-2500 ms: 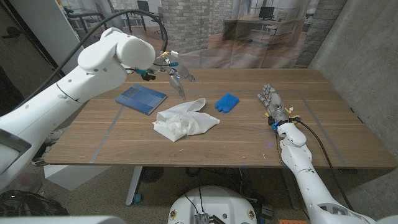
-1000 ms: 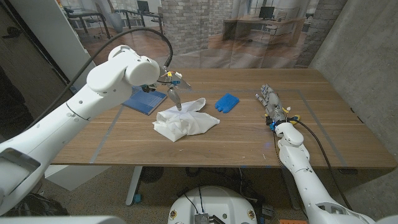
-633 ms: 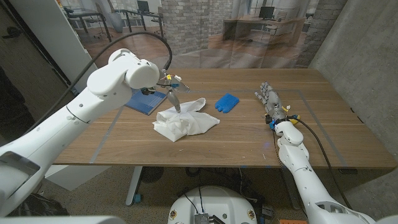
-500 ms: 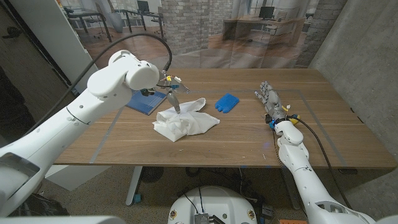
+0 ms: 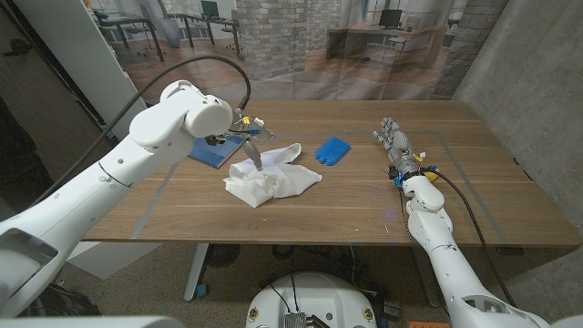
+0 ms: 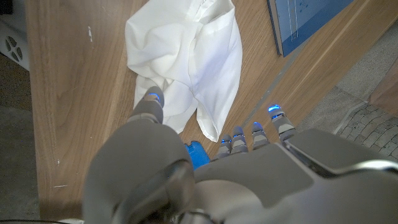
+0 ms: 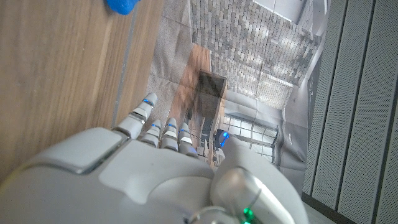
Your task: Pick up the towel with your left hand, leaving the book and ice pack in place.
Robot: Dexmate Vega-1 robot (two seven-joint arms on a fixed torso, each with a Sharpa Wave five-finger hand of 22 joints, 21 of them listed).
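— Where's the towel (image 5: 271,176)?
— White, crumpled, mid-table, between the blue book (image 5: 217,148) and the blue ice pack (image 5: 332,149). My left hand (image 5: 252,141) hangs over its book-side edge, fingers apart, gripping nothing.
— Right hand (image 5: 395,146)?
— Beyond the ice pack, fingers straight, empty.

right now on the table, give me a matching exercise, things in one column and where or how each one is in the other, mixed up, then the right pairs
Things
1. towel
2. book
3. ice pack
4. right hand

Place or state
A. blue, flat, partly behind the left arm
B. white and crumpled, at mid-table under the left hand
C. by the table's right side, holding nothing
D. small and blue, between the white cloth and the right hand

Pairs: 1-B, 2-A, 3-D, 4-C
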